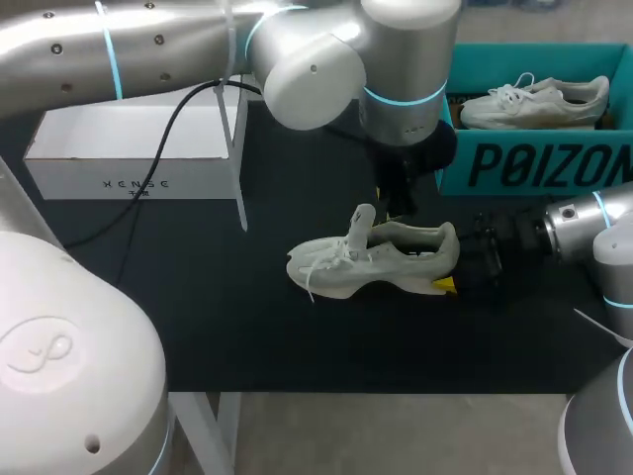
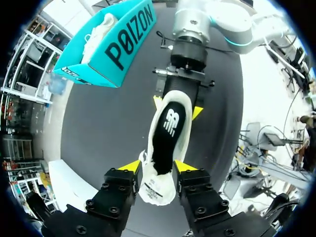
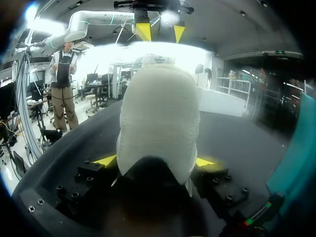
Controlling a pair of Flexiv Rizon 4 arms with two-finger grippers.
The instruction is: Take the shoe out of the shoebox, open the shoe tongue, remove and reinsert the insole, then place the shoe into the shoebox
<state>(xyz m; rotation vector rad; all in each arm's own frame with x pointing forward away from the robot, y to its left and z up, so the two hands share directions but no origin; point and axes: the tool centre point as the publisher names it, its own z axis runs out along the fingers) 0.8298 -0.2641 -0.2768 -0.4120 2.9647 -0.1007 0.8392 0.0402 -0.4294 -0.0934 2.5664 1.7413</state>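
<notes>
- One black desk [image 1: 247, 336] carries all that follows.
- Two arms work over it. The left arm [image 1: 178, 45] comes in from the left, reaches past the middle and ends above the shoe. The right arm [image 1: 584, 223] comes in low from the right, level with the heel.
- Teal box [image 1: 534, 163] sits at the far right of the desk, open, with a second shoe [image 1: 539, 102] lying in it.
- White box [image 1: 129, 178] sits at the far left, open, well apart from the teal box.
- Shoe [image 1: 396, 262], white, stands on its sole on the desk between the two boxes and outside both. It is nearer the teal one, with its toe toward the white box and its heel toward the right arm.
- Right hand [image 3: 155, 161] is clamped on the shoe's heel, one yellow tip on each side.
- Left hand [image 2: 157, 166] hangs over the front of the shoe's opening, pointing down. The tongue rises toward it, but I cannot tell whether it grips.
- Tongue [image 1: 362, 226] stands upright, clear of the opening.
- Insole [image 2: 165, 133], dark with a pale logo, lies flat inside the shoe.
</notes>
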